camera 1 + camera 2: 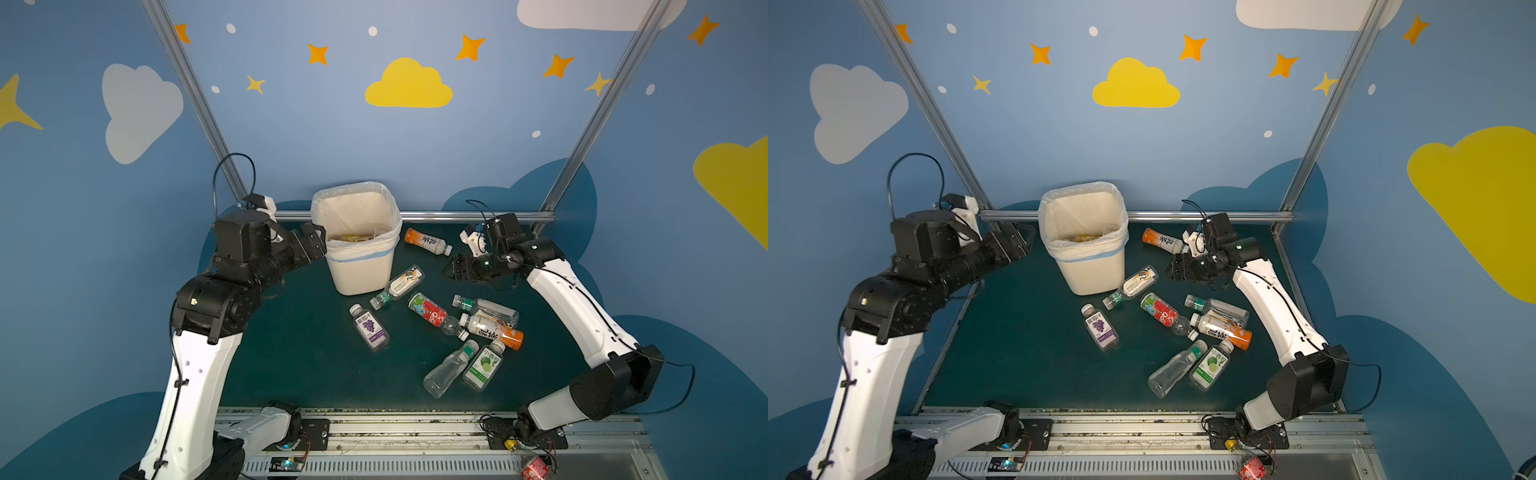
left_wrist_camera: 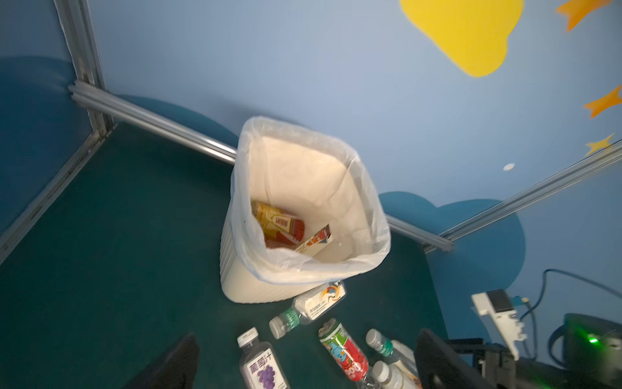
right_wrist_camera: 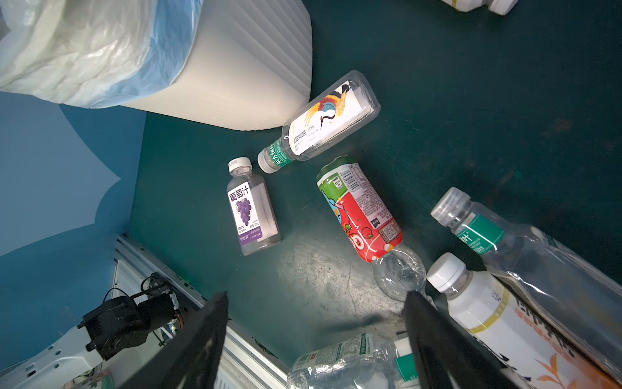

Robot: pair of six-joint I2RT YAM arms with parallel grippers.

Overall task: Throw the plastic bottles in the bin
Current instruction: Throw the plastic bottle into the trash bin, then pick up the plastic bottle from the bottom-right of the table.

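The cream bin (image 1: 361, 274) with its white liner stands at the back of the green mat. Some labelled bottles (image 2: 276, 222) lie inside it. Several plastic bottles lie on the mat: an orange one (image 1: 428, 241) right of the bin, a crane-label one (image 1: 399, 286) against its base, a purple grape one (image 1: 370, 327), a red one (image 1: 432, 313), and a cluster (image 1: 490, 326) with two more (image 1: 465, 368) nearer the front. My left gripper (image 1: 313, 243) is open and empty beside the bin's left rim. My right gripper (image 1: 451, 268) hangs open and empty above the mat, right of the bin.
Aluminium frame rails (image 1: 478, 216) run along the back and up both corners, close behind the bin. A metal rail with the arm bases and electronics (image 1: 415, 432) borders the front. A red object (image 1: 534, 467) lies at the front right, off the mat.
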